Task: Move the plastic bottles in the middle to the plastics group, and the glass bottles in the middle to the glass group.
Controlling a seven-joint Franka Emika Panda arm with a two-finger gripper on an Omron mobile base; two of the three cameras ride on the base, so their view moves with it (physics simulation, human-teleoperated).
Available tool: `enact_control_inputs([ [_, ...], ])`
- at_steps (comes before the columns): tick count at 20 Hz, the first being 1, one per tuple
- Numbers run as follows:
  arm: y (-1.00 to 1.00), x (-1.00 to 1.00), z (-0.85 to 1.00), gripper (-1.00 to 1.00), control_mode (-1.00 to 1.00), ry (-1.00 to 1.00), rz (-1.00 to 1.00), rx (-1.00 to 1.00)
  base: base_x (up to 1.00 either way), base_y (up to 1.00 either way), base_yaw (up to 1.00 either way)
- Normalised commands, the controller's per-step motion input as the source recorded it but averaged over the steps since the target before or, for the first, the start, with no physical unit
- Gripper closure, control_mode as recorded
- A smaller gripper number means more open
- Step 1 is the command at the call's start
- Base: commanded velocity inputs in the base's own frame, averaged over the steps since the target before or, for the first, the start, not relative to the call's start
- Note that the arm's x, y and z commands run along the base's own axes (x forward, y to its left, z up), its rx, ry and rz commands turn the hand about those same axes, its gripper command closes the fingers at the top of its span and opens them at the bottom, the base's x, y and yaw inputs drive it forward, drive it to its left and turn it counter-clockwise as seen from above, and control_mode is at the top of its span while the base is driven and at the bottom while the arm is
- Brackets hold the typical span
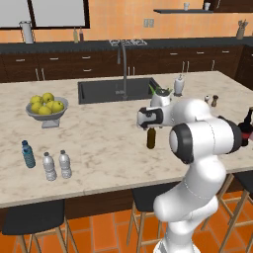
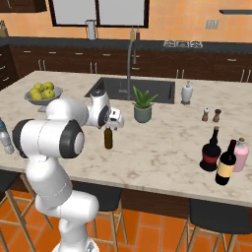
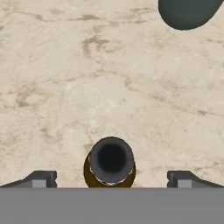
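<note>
Brown-olive bottle stands upright mid-island on the marble counter, directly under the hand. From the left base camera its top is hidden behind the wrist, lower body visible only. Hand cam looks straight down on its dark cap, centred between the two fingertips. Gripper is spread wide, tips well apart from the cap on both sides, not touching it. Can't judge how far above the cap the fingers sit; both base cams have the hand blocking the neck.

Black wine bottle with the yellow-tan label stands at the right end of the counter, just beside the round red-banded bottle; a pink bottle is right behind, partly covered by the wine bottle. From the left base camera that group is mostly cut off by the right frame edge.

Water bottles at the left end: one blue, two clear grey, close together near the front edge. In the right base view only parts of two show at the frame edge.

Dark round shape at the top of the hand cam is cut off, can't identify it. Fruit bowl, potted plant and sink sit further back.
</note>
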Motion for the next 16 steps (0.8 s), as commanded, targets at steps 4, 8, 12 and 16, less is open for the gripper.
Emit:
enact_control_inputs([
  [4,0.0,0.14,0.0,-1.0,-1.0,0.0,0.0,0.0,0.0,0.0,0.0],
  [8,0.0,0.0,0.0,-1.0,-1.0,0.0,0.0,0.0,0.0,0.0,0.0],
  [12,0.0,0.0,0.03,-1.0,-1.0,-0.02,0.0,0.0,0.0,0.0,0.0],
  [16,0.0,0.0,0.01,-1.0,-1.0,-0.03,0.0,0.0,0.0,0.0,0.0],
])
